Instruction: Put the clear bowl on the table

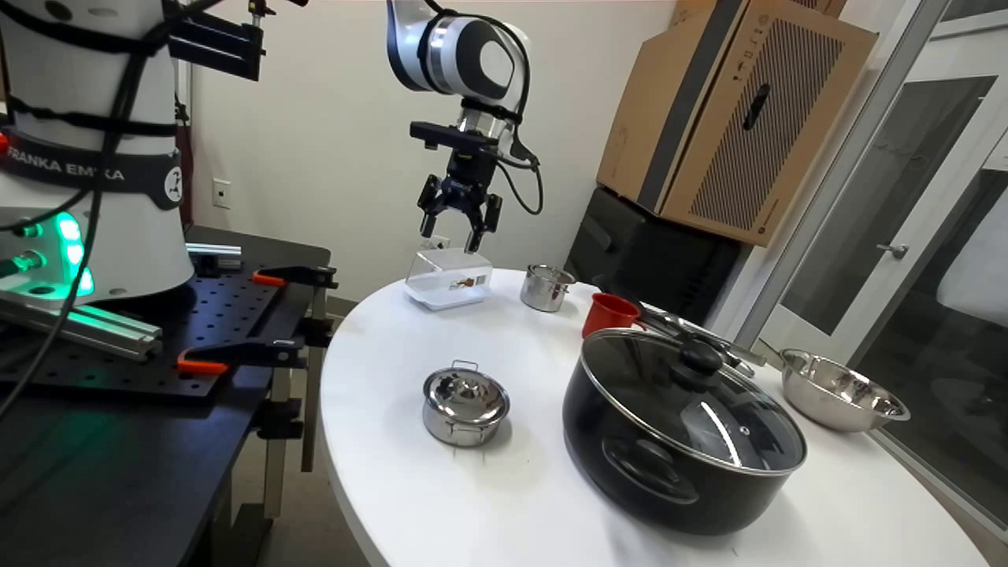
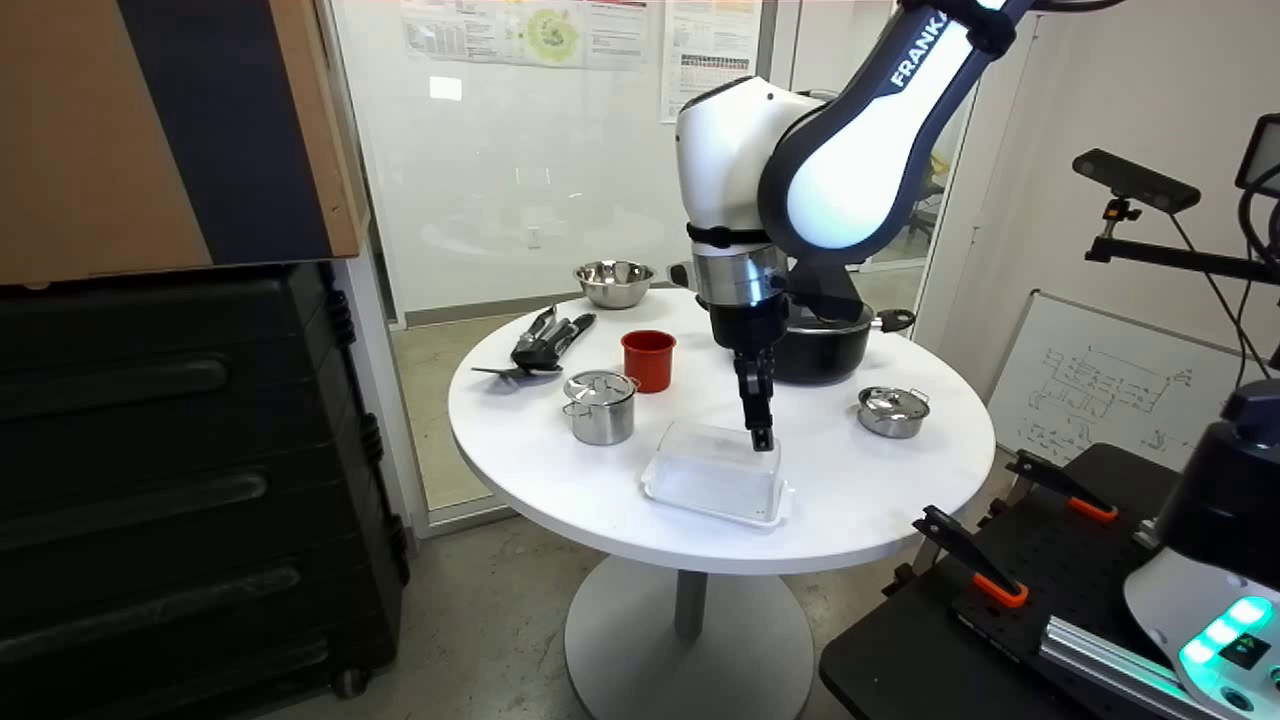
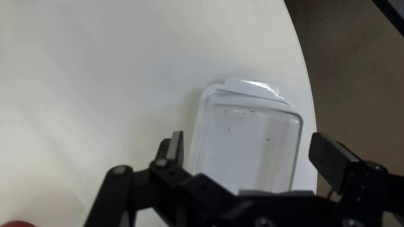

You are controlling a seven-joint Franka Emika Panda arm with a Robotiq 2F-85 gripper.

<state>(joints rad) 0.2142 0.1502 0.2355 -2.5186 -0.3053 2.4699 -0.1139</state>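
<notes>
- Wrist view: the gripper is standing wide, pinching nothing, its fingers straddling the boxy, see-through dish that I am taking for the clear bowl. The bowl is already lying on the table, its long axis running roughly from 12 to 6 o'clock. The fingers are facing each other along 9 to 3, so a squeeze would be crossing the short side. The 3 o'clock finger is covering part of the table's rim.
- In an exterior view, the gripper is hanging tips down, and the clear bowl is sitting at its 6 o'clock. A steel pot is standing near the bowl at 3 o'clock. The tip at 5 o'clock is perhaps touching the bowl's upper edge; the overlap is hiding any gap.
- In an exterior view, the gripper is showing edge-on, with the clear bowl lying at its 8 o'clock, long side running from just past 9 to just past 3. The tips are hanging over the bowl's 2 o'clock end rather than its middle. By my judgement, a centred hold would be calling for a shift toward 9 before any descent.
</notes>
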